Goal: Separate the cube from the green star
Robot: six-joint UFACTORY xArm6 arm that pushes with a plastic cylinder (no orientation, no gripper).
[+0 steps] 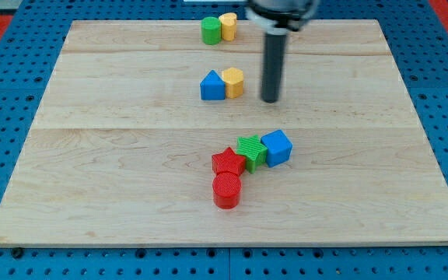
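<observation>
Blue cube [277,147] touching green star [251,150], my tip [270,100] above, apart

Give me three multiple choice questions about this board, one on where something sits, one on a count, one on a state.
1. The blue cube lies on which side of the green star?
A. view's left
B. view's right
C. view's bottom

2. How many red blocks are there?
A. one
B. two
C. three

3. My tip is
A. touching the cube
B. touching the star
C. apart from both

Answers:
1 B, the cube touches the star's right side.
2 B, red star and red cylinder.
3 C, bare board separates them.
</observation>
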